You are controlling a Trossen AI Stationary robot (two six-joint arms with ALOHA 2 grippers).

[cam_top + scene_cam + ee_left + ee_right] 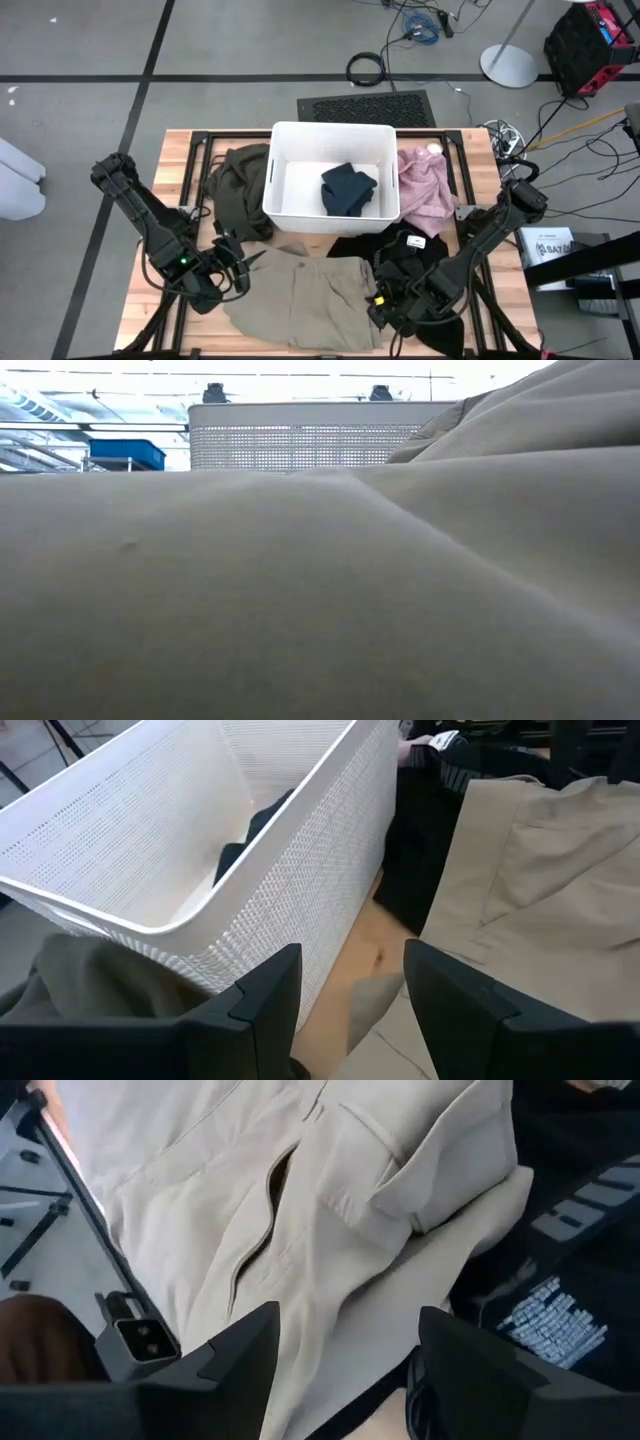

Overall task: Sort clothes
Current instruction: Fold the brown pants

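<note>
The white bin (283, 205) sits at 12 o'clock on the tabletop (150, 290), and only the dark teal garment (348, 189) lies inside it, so by my reading most of the sorting is not yet done. The olive-green garment (238, 190) is bunched against the bin's wall at about 10 o'clock, and the fuzzy pink garment (424, 184) is draped against the opposite wall at about 2 o'clock. The black garment (385, 248), with white print, lies just in front of the bin toward 4 o'clock. The beige-khaki trousers (305, 300) are spread flat across 6 o'clock, filling the low view almost entirely.

Both arms flank the trousers. The left hand (240, 265) hovers at their 9 o'clock edge with its fingers (262, 1005) apart and nothing between them, pointing toward the bin. The right hand (385, 298) is over their 3 o'clock edge, just beside the black garment; its fingers (245, 1355) also stand apart and hold nothing. That paired placement at opposite edges suggests the trousers are the 1 garment being handled now, with a 2-handed lift the likely next need, since wide, limp cloth would sag from a single grip.
</note>
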